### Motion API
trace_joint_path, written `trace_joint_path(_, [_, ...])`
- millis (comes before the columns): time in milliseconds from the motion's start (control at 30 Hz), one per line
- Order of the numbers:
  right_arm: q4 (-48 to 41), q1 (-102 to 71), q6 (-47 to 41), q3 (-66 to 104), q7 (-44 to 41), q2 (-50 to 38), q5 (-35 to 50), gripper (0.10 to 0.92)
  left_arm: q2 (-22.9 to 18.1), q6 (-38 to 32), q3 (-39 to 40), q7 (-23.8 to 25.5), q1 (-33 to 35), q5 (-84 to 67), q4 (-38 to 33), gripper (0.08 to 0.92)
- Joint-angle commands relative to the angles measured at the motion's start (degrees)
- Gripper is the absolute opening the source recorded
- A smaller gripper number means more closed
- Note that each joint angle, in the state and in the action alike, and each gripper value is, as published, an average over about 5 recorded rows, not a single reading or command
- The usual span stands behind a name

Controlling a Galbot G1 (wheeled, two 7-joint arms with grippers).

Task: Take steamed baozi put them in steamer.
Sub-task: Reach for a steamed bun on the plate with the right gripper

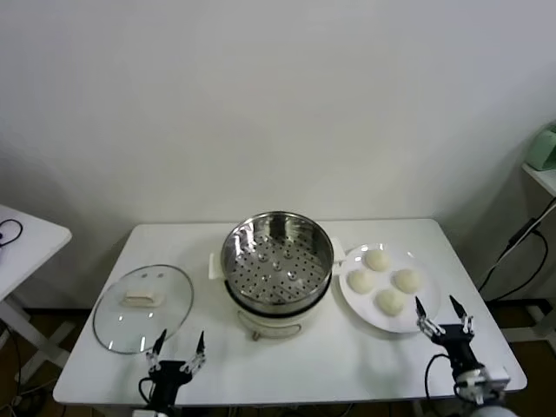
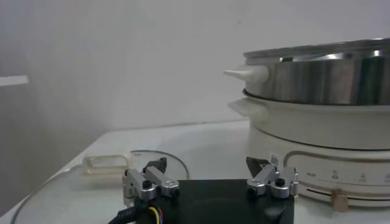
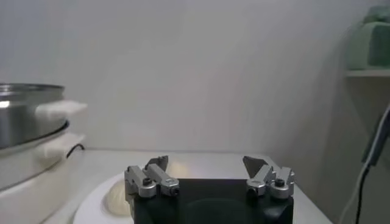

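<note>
Both jaws stand wide and empty: the left gripper (image 1: 179, 349) just before the round glass lid (image 1: 142, 307), the right gripper (image 1: 441, 316) beside the flat white plate (image 1: 350, 300) bearing four cream-white baozi (image 1: 390, 301); the shiny steel steamer (image 1: 276, 260) sits between them on the white counter (image 1: 330, 356).

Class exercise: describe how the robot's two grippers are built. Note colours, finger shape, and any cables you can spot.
Left gripper and right gripper match: black block bodies, silver metal knuckles with dark screws, and dark pointed fingertips. Red and yellow wires run beside the left gripper's body in its wrist view.
</note>
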Motion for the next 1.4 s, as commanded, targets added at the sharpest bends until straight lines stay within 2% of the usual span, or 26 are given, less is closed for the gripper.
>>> trace_joint_path(33, [-2.32,20.93,-22.37,-6.21,-1.72,-8.63,5.2,0.823,0.38,-0.67,0.18,0.18,-0.12,0.66,0.0,0.823])
trace_joint_path(167, [-4.32,28.72,-29.56,-12.94,-8.41,-15.06,3.71,0.823,0.54,-1.25,0.29,0.17,0.0,0.98,-0.11,0.823])
trace_joint_path(267, [-5.98,34.62,-32.21,-20.25,-17.99,-21.35,-2.12,0.823,0.65,-1.62,0.54,0.17,0.05,1.07,-0.1,0.823])
trace_joint_path(433, [-10.67,48.06,-29.13,-37.32,-35.39,-29.39,-16.04,0.823,0.79,-1.92,1.02,0.19,-0.06,1.32,0.02,0.823])
trace_joint_path(600, [-18.71,67.61,-21.97,-61.27,-45.74,-31.95,-23.36,0.823,0.96,-2.02,1.14,0.1,-0.1,1.53,0.24,0.823])
trace_joint_path(800, [-29.99,93.47,-11.25,-88.34,-57.14,-26.06,-26.94,0.823,1.16,-2.38,1.18,0.01,-0.18,1.78,1.01,0.823])
trace_joint_path(967, [-40.51,105.06,-4.6,-101.73,-64.84,-15.49,-28.92,0.823,1.0,-2.55,1.27,0.0,-0.35,2.05,1.58,0.823])
trace_joint_path(1167, [-53.12,106.68,2.8,-106.81,-71.38,-4.51,-27.51,0.823,0.65,-2.72,0.98,0.01,-0.23,2.05,1.42,0.823])
trace_joint_path(1400, [-62.19,100.71,6.28,-102.02,-72.01,3.12,-28.17,0.823,0.4,-2.91,0.4,-0.05,-0.47,2.17,1.95,0.823])
